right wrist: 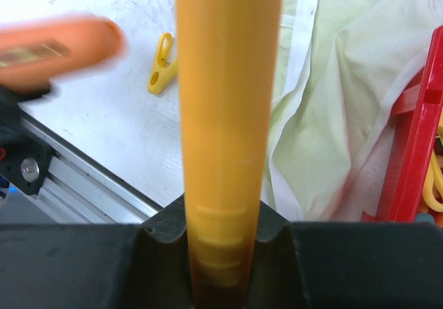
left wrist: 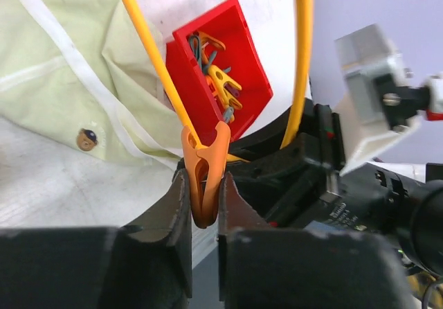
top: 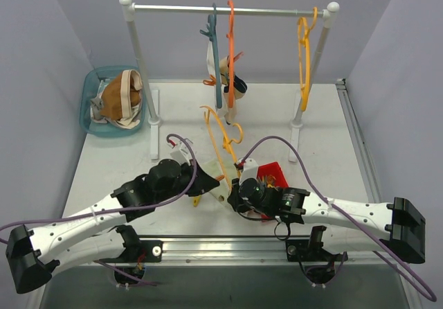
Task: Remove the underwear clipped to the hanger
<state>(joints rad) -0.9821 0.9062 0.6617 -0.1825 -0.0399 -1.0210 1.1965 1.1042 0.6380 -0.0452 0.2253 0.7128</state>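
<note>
A pale green underwear [left wrist: 62, 66] lies on the table, unclipped from a yellow hanger [top: 220, 143]. My left gripper [left wrist: 204, 188] is shut on an orange clothespin, one jaw pressing each side of its tail. My right gripper [right wrist: 225, 219] is shut on the hanger's yellow bar [right wrist: 228, 80], with the same underwear [right wrist: 339, 80] on the table below it. In the top view both grippers, left [top: 208, 183] and right [top: 232, 191], meet at the table's near middle. More underwear [top: 225, 70] hangs clipped to the hangers on the rack.
A red tray [top: 275, 172] holding loose clothespins sits right beside the grippers. A yellow clothespin [right wrist: 160, 65] lies loose on the table. A teal basket [top: 90, 91] with underwear stands at the back left. The rack [top: 228, 9] spans the back, with a bare yellow hanger [top: 304, 53].
</note>
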